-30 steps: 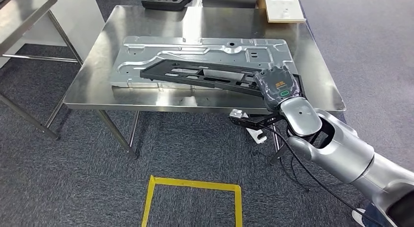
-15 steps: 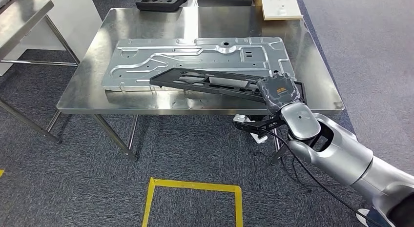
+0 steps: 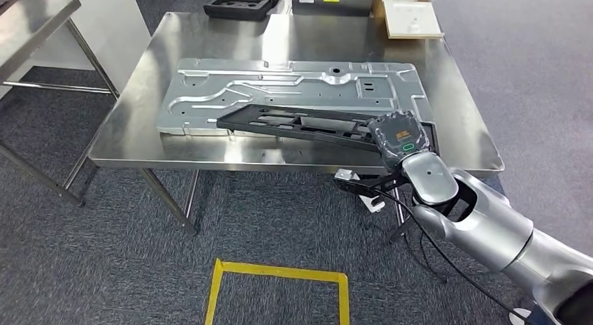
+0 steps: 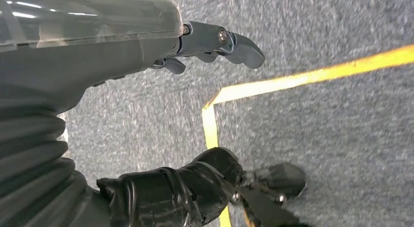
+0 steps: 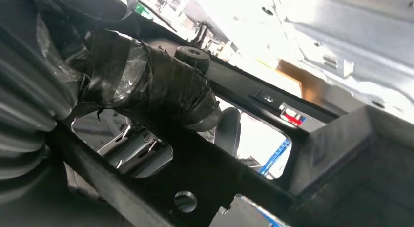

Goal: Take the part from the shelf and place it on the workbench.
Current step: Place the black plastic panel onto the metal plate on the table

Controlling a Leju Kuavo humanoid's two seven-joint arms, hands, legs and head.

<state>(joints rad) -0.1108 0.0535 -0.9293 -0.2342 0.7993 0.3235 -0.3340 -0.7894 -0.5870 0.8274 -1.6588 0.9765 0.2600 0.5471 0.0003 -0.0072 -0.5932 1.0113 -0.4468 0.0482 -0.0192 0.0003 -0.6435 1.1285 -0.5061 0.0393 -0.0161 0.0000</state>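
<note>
Over workbench (image 3: pixel 454 115), right hand (image 3: pixel 400 135) grips black part's (image 3: pixel 301 122) near end.

head view high above workbench (image 3: pixel 210 147); wrist views close, floorward and partward

You have the workbench (image 3: pixel 210 147) ahead, with the metal panel (image 3: pixel 210 94) lying flat across its middle. The long frame part (image 3: pixel 294 122) lies over the panel's near edge, running left to right. Your right hand (image 3: pixel 400 133) grips the part's right end, at the bench's near right corner. At the far edge sit a tray (image 3: pixel 241 5) on the left and a flat box (image 3: pixel 412 21) on the right. A second table (image 3: pixel 35 17) stands to the left. On the floor before the bench lies a taped square (image 3: pixel 276 272). Your left hand (image 4: pixel 122 51) hangs over that floor beside the tape.
</note>
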